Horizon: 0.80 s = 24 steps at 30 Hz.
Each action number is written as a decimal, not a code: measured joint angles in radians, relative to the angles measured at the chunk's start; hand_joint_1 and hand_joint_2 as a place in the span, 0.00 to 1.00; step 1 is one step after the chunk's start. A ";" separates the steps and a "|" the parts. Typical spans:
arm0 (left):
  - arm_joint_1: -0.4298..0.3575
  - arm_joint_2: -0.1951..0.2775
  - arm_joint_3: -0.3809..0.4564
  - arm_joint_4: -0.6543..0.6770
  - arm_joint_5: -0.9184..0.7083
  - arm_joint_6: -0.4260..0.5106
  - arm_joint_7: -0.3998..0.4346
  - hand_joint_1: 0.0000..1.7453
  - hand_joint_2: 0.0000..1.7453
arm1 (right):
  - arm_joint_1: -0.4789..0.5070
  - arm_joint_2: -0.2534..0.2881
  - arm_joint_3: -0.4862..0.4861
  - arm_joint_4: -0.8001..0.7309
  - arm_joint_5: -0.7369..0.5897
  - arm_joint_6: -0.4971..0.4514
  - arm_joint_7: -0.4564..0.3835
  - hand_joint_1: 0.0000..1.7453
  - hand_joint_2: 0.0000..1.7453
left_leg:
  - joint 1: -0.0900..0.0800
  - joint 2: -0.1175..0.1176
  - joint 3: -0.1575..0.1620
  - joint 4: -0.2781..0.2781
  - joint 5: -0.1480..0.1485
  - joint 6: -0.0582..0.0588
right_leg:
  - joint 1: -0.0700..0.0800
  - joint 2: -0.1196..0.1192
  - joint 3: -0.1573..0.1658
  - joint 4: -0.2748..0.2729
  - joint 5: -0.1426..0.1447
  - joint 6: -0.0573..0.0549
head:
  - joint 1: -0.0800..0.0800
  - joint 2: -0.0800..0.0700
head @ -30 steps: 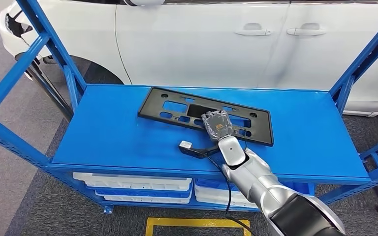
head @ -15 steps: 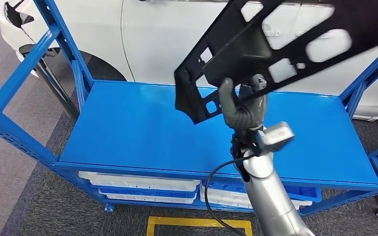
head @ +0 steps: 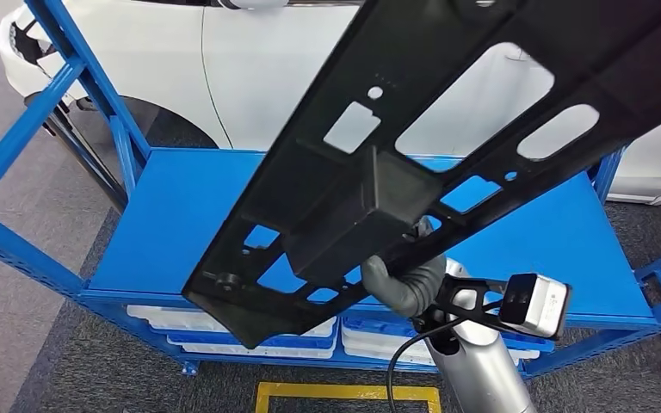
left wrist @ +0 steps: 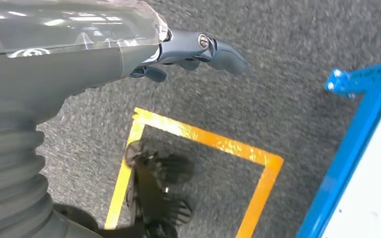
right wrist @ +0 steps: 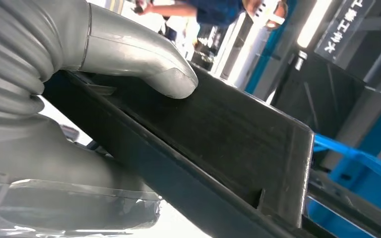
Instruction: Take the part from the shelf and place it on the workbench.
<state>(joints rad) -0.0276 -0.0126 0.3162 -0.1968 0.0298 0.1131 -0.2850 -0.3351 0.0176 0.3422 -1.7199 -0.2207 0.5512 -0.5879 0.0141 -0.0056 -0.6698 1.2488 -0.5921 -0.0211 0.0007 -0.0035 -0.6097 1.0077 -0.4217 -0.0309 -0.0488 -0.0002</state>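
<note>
Above the blue metal shelf (head: 181, 232), right hand (head: 404, 284) clamps the long black perforated plastic part (head: 379, 172); left hand (left wrist: 188, 49) hangs empty, fingers loosely curled. Keep grip firm, swing clear of uprights.

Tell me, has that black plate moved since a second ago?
Yes. The black plate lay flat on the blue shelf top; now the right robot hand holds it lifted off, tilted, close to the camera.

part (head: 447, 129) above shelf (head: 181, 232), car (head: 293, 77) behind

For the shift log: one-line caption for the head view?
Right hand holds the black part lifted clear above the blue shelf.
</note>
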 joint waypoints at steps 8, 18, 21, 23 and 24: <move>-0.006 0.000 0.021 0.000 0.010 0.006 0.008 0.00 1.00 | 0.027 -0.018 0.010 0.012 -0.007 0.006 -0.020 1.00 1.00 | -0.009 -0.001 0.140 -0.231 0.095 0.024 | 0.008 0.002 -0.021 0.017 0.017 0.020 | 0.000 0.000; -0.007 0.003 0.028 0.000 -0.007 -0.006 0.010 0.00 1.00 | 0.068 -0.054 0.003 -0.014 -0.022 0.053 -0.092 1.00 1.00 | -0.004 0.008 0.068 -0.234 0.164 0.052 | -0.011 0.006 -0.069 0.253 -0.149 0.065 | 0.000 0.000; -0.007 0.005 0.029 0.000 -0.010 -0.015 0.013 0.00 1.00 | 0.073 -0.055 0.001 -0.039 -0.001 0.061 -0.104 1.00 1.00 | -0.004 0.008 0.049 -0.223 0.175 0.041 | -0.011 0.005 0.063 0.057 -0.095 0.056 | 0.000 0.000; -0.007 0.009 0.031 0.000 -0.012 -0.016 0.016 0.00 1.00 | 0.078 -0.055 -0.003 -0.056 0.008 0.067 -0.107 1.00 1.00 | -0.003 0.007 0.046 -0.223 0.185 0.029 | -0.003 0.006 0.088 0.008 -0.087 0.045 | 0.000 0.000; -0.007 0.011 0.033 0.000 -0.013 -0.016 0.017 0.00 1.00 | 0.082 -0.055 -0.006 -0.064 0.010 0.072 -0.107 1.00 1.00 | -0.003 0.007 0.045 -0.225 0.191 0.022 | 0.000 0.006 0.085 0.009 -0.078 0.040 | 0.000 0.000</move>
<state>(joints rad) -0.0348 -0.0013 0.3489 -0.1972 0.0170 0.0969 -0.2677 -0.2531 -0.0369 0.3359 -1.7840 -0.2109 0.6231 -0.6951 0.0116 0.0016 -0.6245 1.0236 -0.4014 0.0009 0.0007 0.0027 -0.5252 1.0169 -0.4994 0.0087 -0.0488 -0.0001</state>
